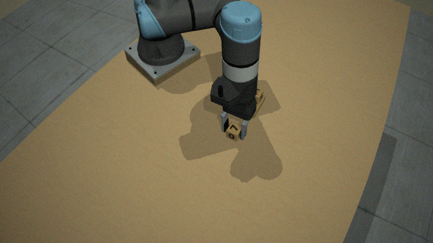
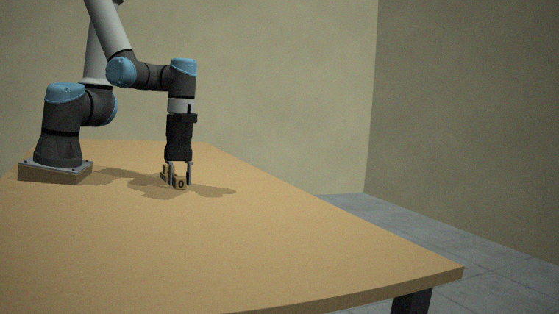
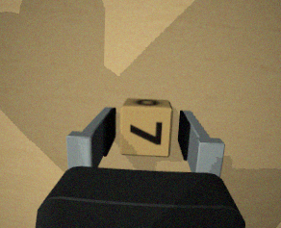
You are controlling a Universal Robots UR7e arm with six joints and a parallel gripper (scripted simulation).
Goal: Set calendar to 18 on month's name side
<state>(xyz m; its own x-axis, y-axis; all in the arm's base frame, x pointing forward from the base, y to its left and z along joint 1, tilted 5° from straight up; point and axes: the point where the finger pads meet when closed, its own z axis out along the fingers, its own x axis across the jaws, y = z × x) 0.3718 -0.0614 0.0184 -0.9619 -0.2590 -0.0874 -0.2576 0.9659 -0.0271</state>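
Note:
A wooden digit cube (image 1: 232, 131) stands on the table with a 7 on its top face and a 0 on a side face; it also shows in the wrist view (image 3: 147, 126) and in the exterior view (image 2: 179, 182). My gripper (image 1: 233, 130) is open, its two fingers straddle the cube on both sides with a small gap to each face (image 3: 145, 137). The wooden tray (image 1: 262, 99) lies just behind the gripper, mostly hidden by the wrist; a cube in it is partly visible.
The arm's base (image 1: 161, 55) stands on its plate at the table's back left. The table's edges are far from the cube on all sides.

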